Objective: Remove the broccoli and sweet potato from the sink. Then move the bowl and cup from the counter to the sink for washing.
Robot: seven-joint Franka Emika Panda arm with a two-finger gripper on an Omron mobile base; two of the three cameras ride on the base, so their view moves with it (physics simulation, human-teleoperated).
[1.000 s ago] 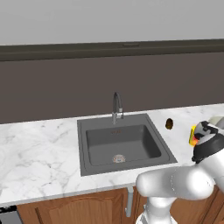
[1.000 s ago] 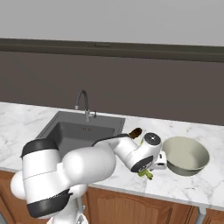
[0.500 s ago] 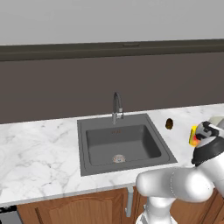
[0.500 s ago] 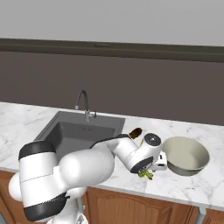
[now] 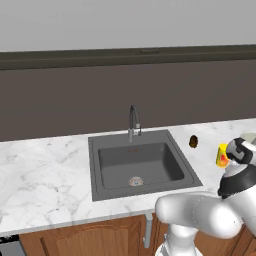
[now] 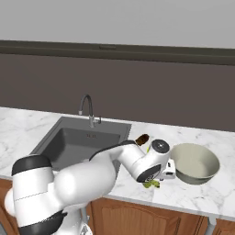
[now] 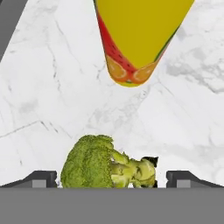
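While the arm hangs low at 4 o'clock in the left base view, the sink (image 5: 140,165) sits at the centre with nothing in its basin but the drain (image 5: 135,181). At 3 o'clock the sweet potato (image 5: 193,141) lies on the counter (image 5: 45,185), well apart from the basin, and the cup (image 5: 222,155) stands just beyond it, partly behind the wrist. White marble with grey veins runs left and right over brown cabinet doors (image 5: 95,240); a dark wall panel rises behind the faucet (image 5: 133,121).

From the right base view, the gripper (image 6: 167,170) reaches down at about 4 o'clock of centre, just beside the bowl (image 6: 194,163). A scrap of the broccoli (image 6: 151,184) shows under the wrist near the counter's front edge, and the sweet potato lies behind the arm at the sink's right rim.

Looking through the hand view, the broccoli sits on the marble at 6 o'clock between the two fingertips (image 7: 41,179), which stand spread wide and clear of it on both sides. The cup fills 12 o'clock.

Judging by this, both vegetables are out and the broccoli is set down, so the clearing step looks finished. Next the hand should lift clear, then close on the bowl or the cup and carry it into the basin.
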